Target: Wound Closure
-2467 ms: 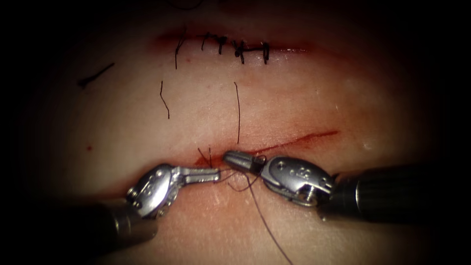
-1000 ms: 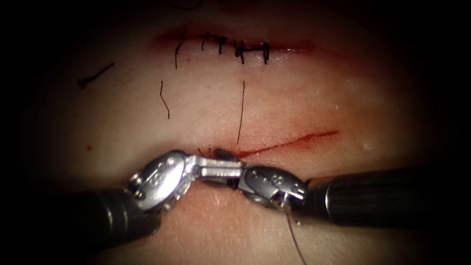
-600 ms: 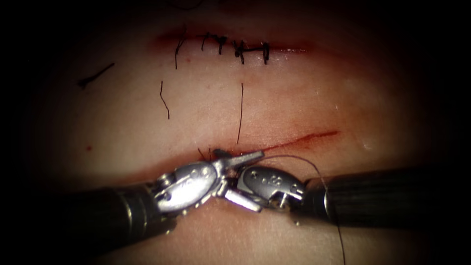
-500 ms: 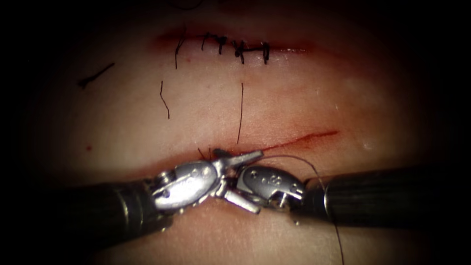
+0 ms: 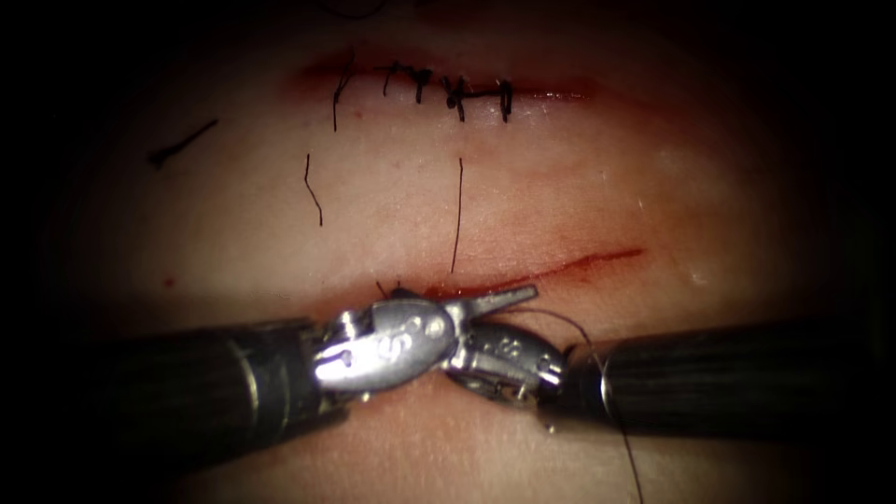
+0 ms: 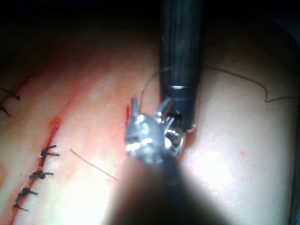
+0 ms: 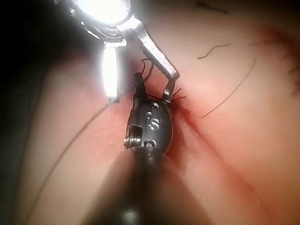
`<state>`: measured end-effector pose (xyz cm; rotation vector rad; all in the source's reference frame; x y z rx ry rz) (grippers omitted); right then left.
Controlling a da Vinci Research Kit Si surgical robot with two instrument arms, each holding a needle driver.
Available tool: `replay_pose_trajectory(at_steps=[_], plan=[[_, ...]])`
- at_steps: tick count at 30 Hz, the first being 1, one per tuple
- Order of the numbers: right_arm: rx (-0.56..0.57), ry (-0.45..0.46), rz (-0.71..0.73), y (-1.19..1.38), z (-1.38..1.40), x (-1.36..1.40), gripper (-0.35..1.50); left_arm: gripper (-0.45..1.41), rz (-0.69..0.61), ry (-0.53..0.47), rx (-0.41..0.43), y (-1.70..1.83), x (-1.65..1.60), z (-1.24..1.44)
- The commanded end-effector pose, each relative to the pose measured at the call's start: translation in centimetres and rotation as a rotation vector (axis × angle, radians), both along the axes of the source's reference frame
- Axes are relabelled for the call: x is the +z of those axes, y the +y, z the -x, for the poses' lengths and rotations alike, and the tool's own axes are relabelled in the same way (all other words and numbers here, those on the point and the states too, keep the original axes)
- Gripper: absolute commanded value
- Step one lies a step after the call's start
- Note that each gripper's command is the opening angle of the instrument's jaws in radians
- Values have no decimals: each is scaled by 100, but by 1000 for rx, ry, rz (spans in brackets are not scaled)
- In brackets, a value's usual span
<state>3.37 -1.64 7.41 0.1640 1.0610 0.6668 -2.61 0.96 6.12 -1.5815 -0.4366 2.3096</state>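
dark ribbed shafts (image 5: 728, 378), silver wristed end effector (image 5: 481, 322) heads.

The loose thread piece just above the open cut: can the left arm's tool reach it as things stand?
Probably yes. The thread piece lies bare on the tissue close above the cut, but the left tool, jaws open and empty, straddles the right tool, so it must clear that first.

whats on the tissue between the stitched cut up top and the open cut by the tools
In the endoscope view, two loose thread ends lie on otherwise bare tissue. The left tool has open jaws, holding nothing; thread drapes over the right tool.
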Motion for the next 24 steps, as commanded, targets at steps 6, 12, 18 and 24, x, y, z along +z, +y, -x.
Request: replay_pose_trajectory(at_steps=[6, 12, 18, 24], plan=[[-6, -1, -4, -8, -4, 6, 117, 2, -2, 33, 6, -2, -2, 9], [-4, 1, -9, -9, -3, 5, 117, -45, 40, 116, -4, -1, -2, -1], [-12, -2, -13, -10, -3, 5, 115, -45, 14, 103, -1, 21, -2, -11], [-34, 21, -17, -14, -3, 1, 114, -45, -10, 32, 35, 50, 11, -19]])
